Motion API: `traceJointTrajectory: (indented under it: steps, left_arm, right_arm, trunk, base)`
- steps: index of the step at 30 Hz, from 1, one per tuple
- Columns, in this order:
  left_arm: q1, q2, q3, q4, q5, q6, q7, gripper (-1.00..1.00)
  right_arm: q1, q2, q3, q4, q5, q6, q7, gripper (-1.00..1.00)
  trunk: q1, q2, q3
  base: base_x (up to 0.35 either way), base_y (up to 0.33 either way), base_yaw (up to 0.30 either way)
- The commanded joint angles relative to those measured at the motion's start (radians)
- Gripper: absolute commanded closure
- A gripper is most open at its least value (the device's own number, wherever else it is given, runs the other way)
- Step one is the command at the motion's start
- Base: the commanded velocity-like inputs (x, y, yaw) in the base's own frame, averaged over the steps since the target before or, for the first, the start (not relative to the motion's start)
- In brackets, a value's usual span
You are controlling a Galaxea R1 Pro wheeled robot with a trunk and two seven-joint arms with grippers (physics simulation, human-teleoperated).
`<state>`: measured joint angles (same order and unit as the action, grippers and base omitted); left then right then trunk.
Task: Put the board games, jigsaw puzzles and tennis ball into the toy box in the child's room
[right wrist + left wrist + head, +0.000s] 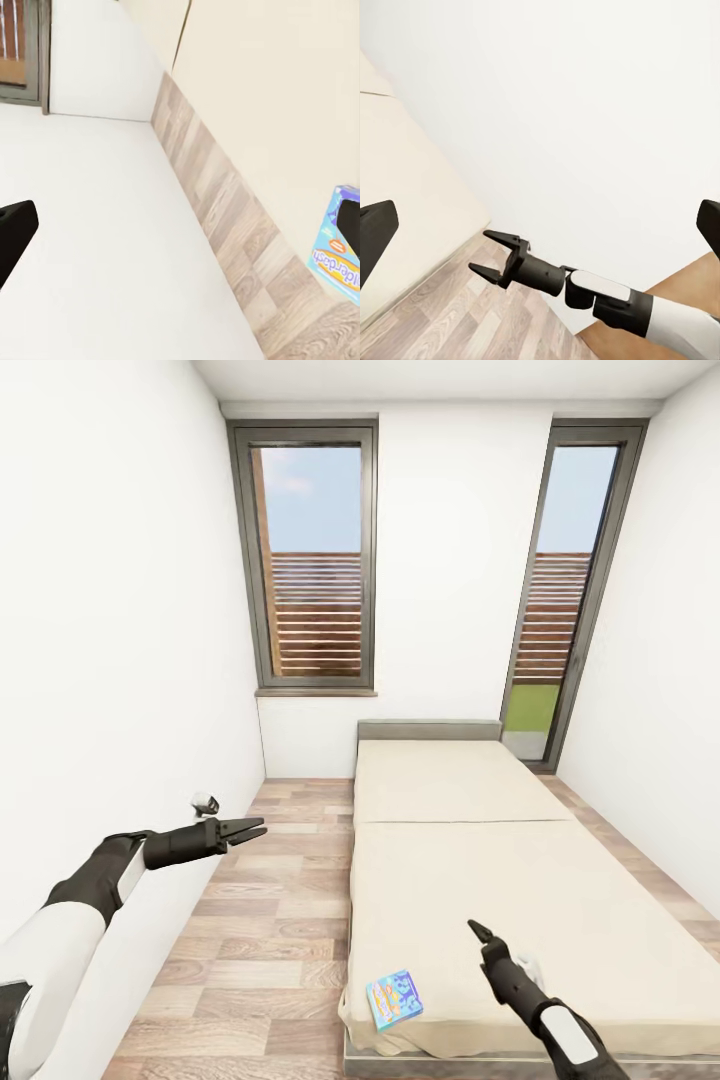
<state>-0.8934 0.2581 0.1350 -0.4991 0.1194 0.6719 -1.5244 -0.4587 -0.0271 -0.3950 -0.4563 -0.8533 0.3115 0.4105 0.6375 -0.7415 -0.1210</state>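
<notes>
A small blue board game point(394, 1000) lies flat on the near left corner of the bed point(470, 860); the right wrist view shows its cover point(336, 259) beside the floor strip. My right gripper point(478, 931) hovers open over the bed's near end, to the right of the game and apart from it; the left wrist view shows its spread fingers point(478, 252). My left gripper point(250, 828) is held open above the floor to the left of the bed, close to the white wall, holding nothing. The toy box, table, jigsaw puzzles and tennis ball are out of view.
A wood-plank floor strip point(280, 920) runs between the left wall and the bed. A dark-framed window point(310, 560) and a tall glazed door point(565, 590) stand in the far wall. The headboard point(430, 730) is at the far end.
</notes>
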Motion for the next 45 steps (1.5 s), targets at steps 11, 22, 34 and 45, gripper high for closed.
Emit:
traceJointTrajectory:
  steps: [11,22,34,45]
  left_arm:
    - [-0.001,-0.002,0.0,0.001,-0.002,0.012,-0.001,-1.0]
    - [-0.001,-0.002,0.002,0.001,-0.003,0.024,0.001,-1.0]
    - [-0.001,-0.002,0.001,0.001,-0.004,0.043,0.003,-1.0]
    - [-0.001,-0.002,0.0,0.0,-0.005,0.045,0.004,-1.0]
  right_arm:
    - [-0.002,0.0,-0.007,-0.01,-0.009,0.009,0.002,-1.0]
    - [-0.002,0.0,-0.007,-0.01,-0.01,0.01,0.002,-1.0]
    - [-0.004,0.004,-0.006,-0.01,-0.01,0.012,-0.008,-1.0]
    - [-0.012,0.005,-0.007,-0.009,-0.011,0.053,-0.011,-1.0]
  trunk:
    - [0.0,-0.001,-0.002]
    - [0.016,-0.029,-0.014]
    - [0.062,-0.113,-0.052]
    - [0.104,-0.19,-0.086]
  base:
    - [0.0,0.0,0.0]
    - [0.0,0.0,0.0]
    - [0.0,0.0,0.0]
    - [0.0,0.0,0.0]
